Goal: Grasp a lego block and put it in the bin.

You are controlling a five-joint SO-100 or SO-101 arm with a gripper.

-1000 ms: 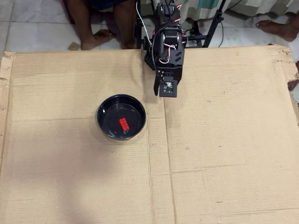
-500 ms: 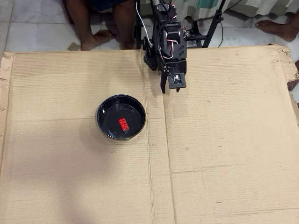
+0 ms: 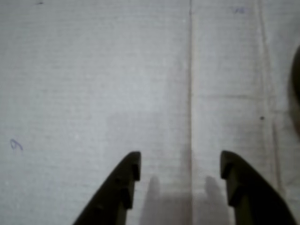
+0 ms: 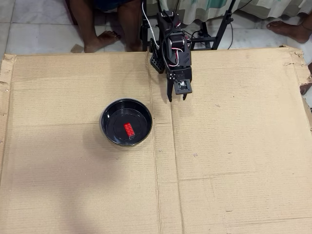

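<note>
- Lying inside the bin [image 4: 126, 122] in the overhead view, the lego block [image 4: 129, 129] is resting on the bowl's flat black bottom, a little below and right of its middle, its long side tilted slightly off vertical.
- The bin is sitting on the cardboard sheet [image 4: 234, 161] left of the sheet's vertical fold, with glare showing on its glossy floor.
- The gripper [image 4: 177, 97] is hanging over the cardboard above and to the right of the bin, clear of its rim and touching nothing; its two dark fingertips are pointing toward the bottom of the view with a plain gap between them and nothing in it.
- The arm [image 4: 173, 46] is reaching in from the top edge of the cardboard, red and white wires looping over its black body.
- A person's bare legs and feet [image 4: 102, 39] are showing on the tiled floor beyond the cardboard's far edge, and a black stand [image 4: 222, 27] is rising beside the arm's base.
- In the wrist view, the gripper [image 3: 180, 166] is showing two dark fingers [image 3: 119, 190] entering from the bottom edge, spread wide and empty, bare cardboard between them.
- Their two shadows are falling on the cardboard between the tips, beside a vertical crease [image 3: 190, 93] in the sheet.
- A dark blurred curve at the right edge of the wrist view is likely the bin [image 3: 296, 89]; the lego block is not showing there.
</note>
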